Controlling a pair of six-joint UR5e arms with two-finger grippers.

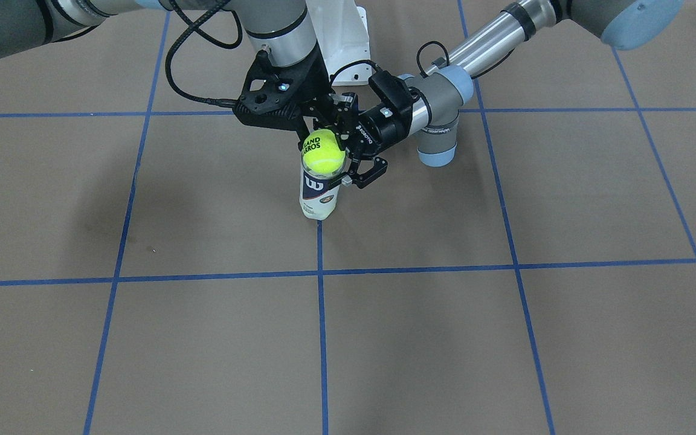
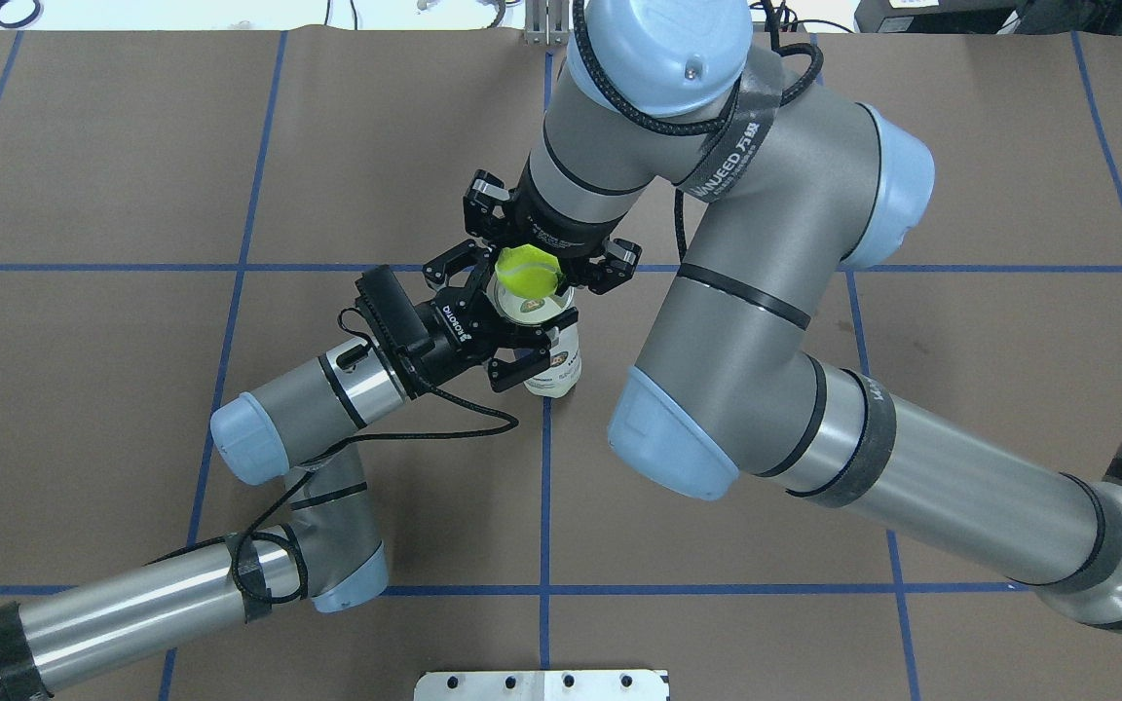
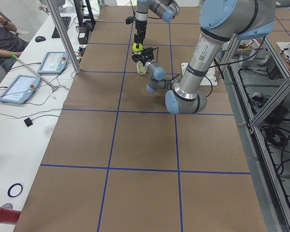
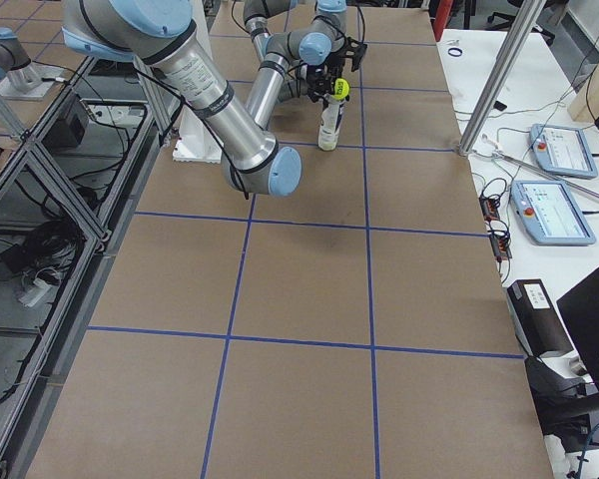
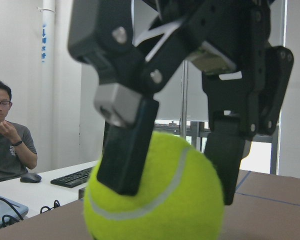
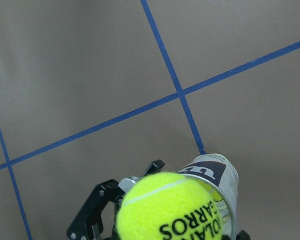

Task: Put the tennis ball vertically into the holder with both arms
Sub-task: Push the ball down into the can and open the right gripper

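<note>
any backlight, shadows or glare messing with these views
Left wrist view: bright windows behind turn the right gripper nearly to silhouette; the tennis ball stays well lit. Front-facing view: even light, soft broad arm shadows on the table. Overhead view: bright streaks on the left arm's silver tube. Right wrist view: no glare; ball and holder cut by the bottom edge.

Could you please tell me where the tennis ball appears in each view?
Front-facing: ball upper centre, over the holder.
Overhead: ball upper centre.
Exterior left: ball top centre.
Exterior right: ball top, right of centre.
Left wrist: ball bottom centre, large.
Right wrist: ball bottom centre.
Shared landmark: the holder, unseen only by the left wrist.
</note>
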